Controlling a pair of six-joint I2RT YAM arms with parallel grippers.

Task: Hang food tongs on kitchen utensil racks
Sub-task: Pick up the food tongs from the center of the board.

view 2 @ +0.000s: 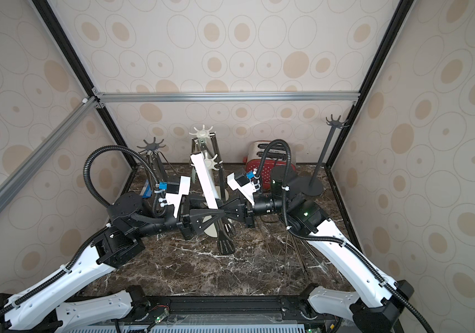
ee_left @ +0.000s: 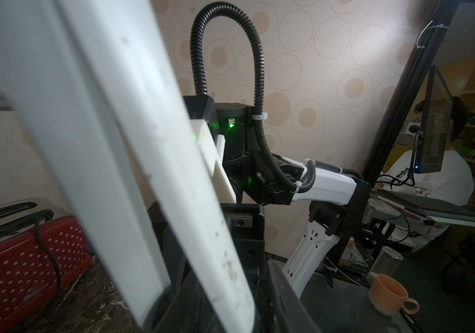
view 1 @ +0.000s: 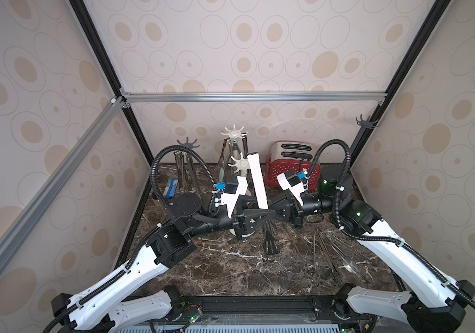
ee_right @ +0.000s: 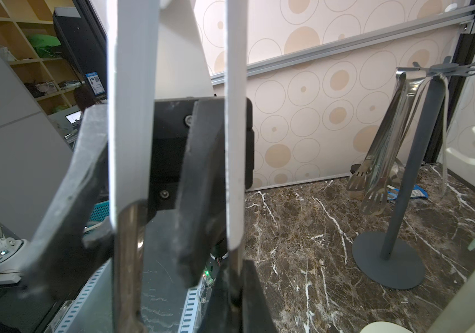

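1. The left arm reaches in high from the left, and the left gripper (view 1: 269, 215) points right over the middle of the marble table (view 1: 230, 268). In the right wrist view its dark fingers (ee_right: 66, 201) straddle one arm of the white-handled tongs (ee_right: 128, 115). I cannot tell whether they pinch it.
2. The tongs stand between the two grippers. Their white handles tilt up in front of the near cream rack (view 1: 240, 164), and their black tips (view 1: 271, 245) hang below.
3. The right gripper (view 1: 282, 214) points left, tip to tip with the left one, clamped on the tongs' other arm.
4. The left wrist view shows the white arms close up beside the toaster (ee_left: 23, 259). Only a top view shows the pole and base of the right-hand dark grey rack (view 2: 321, 152).
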